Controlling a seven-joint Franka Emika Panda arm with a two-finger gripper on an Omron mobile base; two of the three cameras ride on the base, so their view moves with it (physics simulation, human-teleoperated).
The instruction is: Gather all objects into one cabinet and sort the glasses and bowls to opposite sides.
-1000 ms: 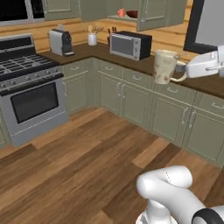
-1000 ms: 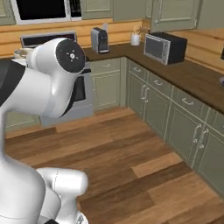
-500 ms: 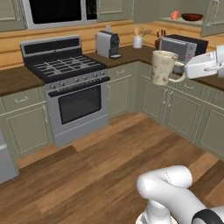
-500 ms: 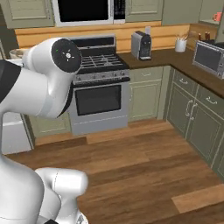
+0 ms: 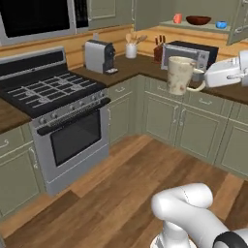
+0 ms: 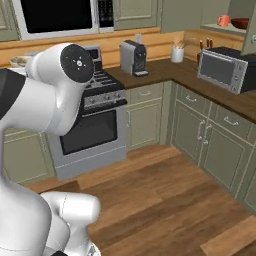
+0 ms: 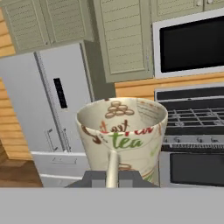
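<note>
1. You are looking across a kitchen corner: the stove (image 5: 58, 97) stands on the left and the dark counter (image 5: 145, 68) runs right, carrying a coffee machine (image 5: 99, 55) and a microwave (image 5: 189, 54).
2. The cabinet (image 5: 203, 26) sits up at the top right with its door swung open, well beyond the arm. Its pale shelf already carries the bowl (image 5: 198, 20) in the middle, the orange tumbler (image 5: 178, 18) to its left and the blue bowl (image 5: 221, 24) to its right.
3. So three of the four pieces look gathered. By my reading those three are already sorted, with the orange tumbler on the left and the two bowls to its right.
4. The beige mug (image 5: 180, 75) is the piece still out. It hangs upright in the air over the floor, in front of the microwave and below the shelf.
5. The gripper (image 5: 202, 82) carries it by the handle. In the hand view the handle runs down between the jaws, which are closed narrowly on it.
6. What is left, as I judge it: lift the mug to the shelf and set it beside the orange tumbler.
</note>
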